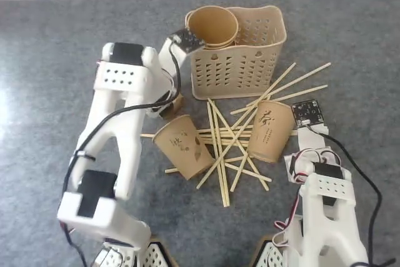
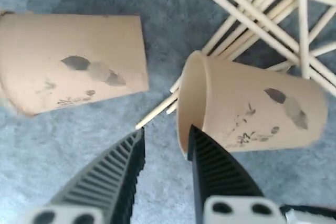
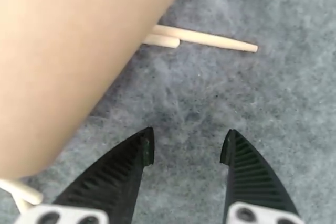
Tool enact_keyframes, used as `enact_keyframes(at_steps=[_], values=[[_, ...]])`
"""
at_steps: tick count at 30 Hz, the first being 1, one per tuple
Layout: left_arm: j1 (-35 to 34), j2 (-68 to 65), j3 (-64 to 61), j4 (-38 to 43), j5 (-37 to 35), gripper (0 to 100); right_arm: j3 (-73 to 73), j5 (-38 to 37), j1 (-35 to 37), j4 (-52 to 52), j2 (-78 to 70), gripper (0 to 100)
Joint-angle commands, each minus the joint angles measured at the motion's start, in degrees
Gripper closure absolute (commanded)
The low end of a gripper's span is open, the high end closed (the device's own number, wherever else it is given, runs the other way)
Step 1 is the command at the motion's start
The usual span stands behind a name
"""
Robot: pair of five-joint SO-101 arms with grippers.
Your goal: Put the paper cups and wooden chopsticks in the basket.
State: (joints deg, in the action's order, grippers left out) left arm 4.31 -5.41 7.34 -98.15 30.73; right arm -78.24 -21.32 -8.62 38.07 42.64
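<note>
A beige slotted basket (image 1: 250,60) stands at the back with paper cups (image 1: 214,24) nested in its left end. Three more cups lie on their sides on the grey carpet, two left (image 1: 183,145) and one right (image 1: 270,130). Several wooden chopsticks (image 1: 225,136) are scattered between and under them. My left gripper (image 2: 167,130) is slightly open and low over the carpet, one fingertip (image 2: 197,142) at the rim of a lying cup (image 2: 252,114), with another cup (image 2: 68,61) beside it. My right gripper (image 3: 189,131) is open over bare carpet, close beside the right cup (image 3: 73,61).
More chopsticks (image 1: 294,82) fan out from the basket's right front corner. The left arm (image 1: 119,123) stretches across the left side, and the right arm (image 1: 322,198) stands at the front right. Chopstick ends (image 3: 210,39) lie just past the right gripper.
</note>
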Motion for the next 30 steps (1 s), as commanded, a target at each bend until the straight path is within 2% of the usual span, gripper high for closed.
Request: enact_keyframes(at_steps=[1,17,30], values=[[1.2,5.2,2.6,-2.3,0.4,87,0.3,0.2,0.4,-0.9,1.2,77.9],[2.3,-2.1,-14.5,7.5,0.4,87,0.3,0.2,0.5,-0.9,1.2,77.9],[15.9,-0.8,-19.2,6.4,-2.7,88,-0.4,-2.5,2.0,-0.9,1.2,77.9]])
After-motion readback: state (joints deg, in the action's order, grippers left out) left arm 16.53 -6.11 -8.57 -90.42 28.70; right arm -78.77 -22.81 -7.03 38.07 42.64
